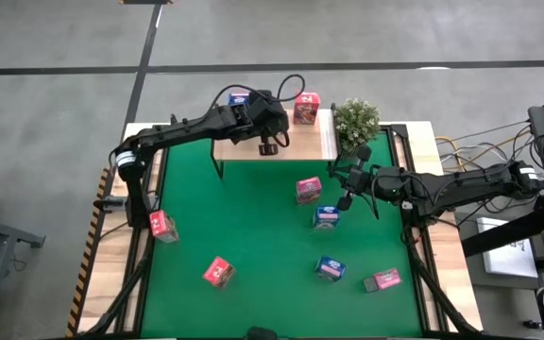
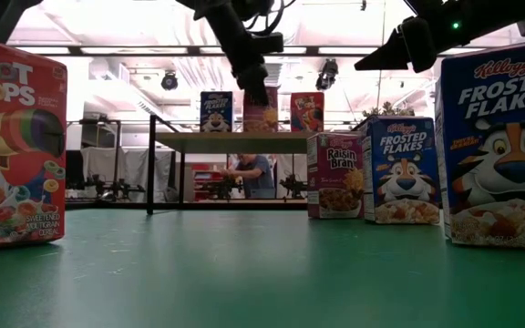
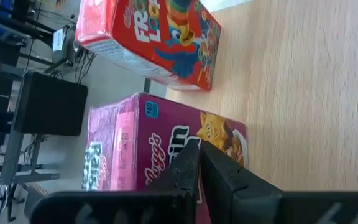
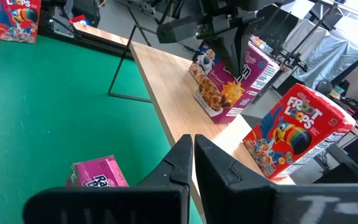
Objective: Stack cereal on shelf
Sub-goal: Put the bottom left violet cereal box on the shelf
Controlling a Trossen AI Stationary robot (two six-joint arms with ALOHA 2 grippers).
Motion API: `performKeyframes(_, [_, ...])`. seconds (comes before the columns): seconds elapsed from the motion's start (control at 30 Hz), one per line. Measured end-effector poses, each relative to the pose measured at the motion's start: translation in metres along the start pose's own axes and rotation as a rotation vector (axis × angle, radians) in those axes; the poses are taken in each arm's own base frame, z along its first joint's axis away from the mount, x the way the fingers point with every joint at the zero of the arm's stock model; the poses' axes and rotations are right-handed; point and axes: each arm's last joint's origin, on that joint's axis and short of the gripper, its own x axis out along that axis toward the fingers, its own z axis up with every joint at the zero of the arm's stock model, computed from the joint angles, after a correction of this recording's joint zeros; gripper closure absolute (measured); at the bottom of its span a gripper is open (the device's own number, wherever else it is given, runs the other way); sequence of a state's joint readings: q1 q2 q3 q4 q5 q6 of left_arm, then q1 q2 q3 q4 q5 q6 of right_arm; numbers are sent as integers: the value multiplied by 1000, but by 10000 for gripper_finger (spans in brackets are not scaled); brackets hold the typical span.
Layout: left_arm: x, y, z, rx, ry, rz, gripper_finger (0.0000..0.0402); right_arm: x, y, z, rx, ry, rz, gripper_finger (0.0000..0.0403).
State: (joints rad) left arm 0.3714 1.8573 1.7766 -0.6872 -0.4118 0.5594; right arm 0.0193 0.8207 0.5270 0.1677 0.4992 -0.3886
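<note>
While the left gripper (image 1: 268,146) hangs over the shelf (image 1: 310,142), its fingers are pressed together with nothing between them; in the left wrist view the tips sit just in front of a Raisin Bran box (image 3: 160,149) standing on the shelf board, whether touching I cannot tell. Shelf sits at the mat's far edge. On it: a Frosted Flakes box (image 1: 239,96) at the far left part of the board, the Raisin Bran box near the middle under the arm, a Froot Loops box (image 1: 307,108) toward the far right corner. Right gripper (image 1: 345,200) hovers above the green mat (image 1: 253,227), right side, near the shelf's right end, fingers closed, empty. Just beside it on the mat: a pink Raisin Bran box (image 1: 309,190), then a blue Frosted Flakes box (image 1: 326,217) nearer the front. More cereal on the mat: a red box (image 1: 162,225) at the left edge, a red box (image 1: 219,273) front left of centre, a blue box (image 1: 330,269) front right, a pink box (image 1: 382,280) lying near the front right corner. Small potted plant (image 1: 356,121) stands by the shelf's right end. Low view shows a person (image 2: 261,173) far behind the table.
</note>
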Motion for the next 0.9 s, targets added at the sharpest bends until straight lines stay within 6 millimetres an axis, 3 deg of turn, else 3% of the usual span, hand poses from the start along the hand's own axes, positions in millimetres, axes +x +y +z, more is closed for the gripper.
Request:
performKeyframes(0.23, [0, -1, -1, 5, 9, -8, 402, 0, 0, 0, -4, 0, 0, 394])
performKeyframes(0.53, [-14, -17, 0, 80, 57, -79, 402, 0, 0, 0, -4, 0, 0, 394])
performKeyframes(0.9, [5, -15, -11, 46, 73, -54, 402, 0, 0, 0, -4, 0, -1, 394])
